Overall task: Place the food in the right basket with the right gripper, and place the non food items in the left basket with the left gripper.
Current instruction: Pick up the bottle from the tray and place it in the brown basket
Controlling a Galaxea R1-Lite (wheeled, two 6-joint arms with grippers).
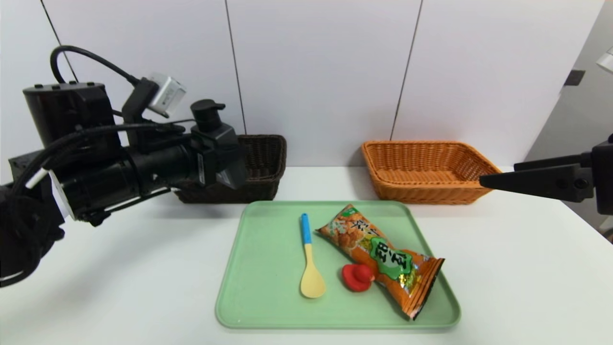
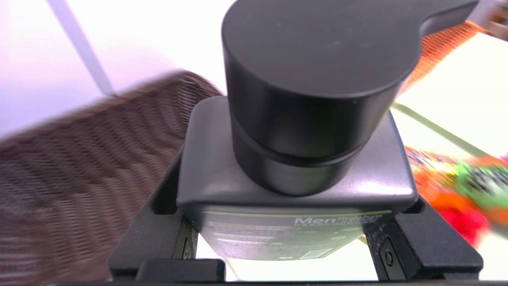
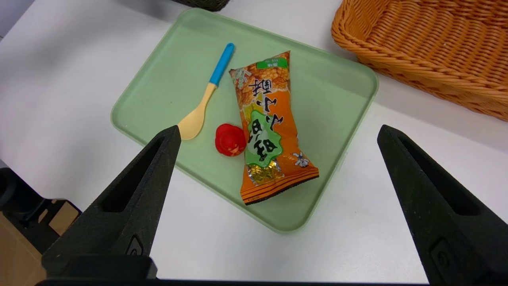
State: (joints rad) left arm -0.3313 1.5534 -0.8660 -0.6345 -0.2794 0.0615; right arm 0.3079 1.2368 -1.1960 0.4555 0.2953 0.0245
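Black pump bottle [image 2: 301, 131] sits clamped in the left end effector [image 1: 218, 165], raised just before the dark wicker basket [image 1: 261, 165] at the worktop's back edge. Released short, it would hit the rim and tumble out. Right end effector [image 3: 274, 206] hangs wide open.

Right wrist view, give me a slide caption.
Open right gripper above green tray holding spoon, snack bag, red toy.

Legible text — dark pump bottle [image 2: 305, 119], label on its body: "Men", the smaller print after it too blurred to read. Orange snack packet [image 3: 268, 127] — large Chinese characters on front and green patch, not confidently read.
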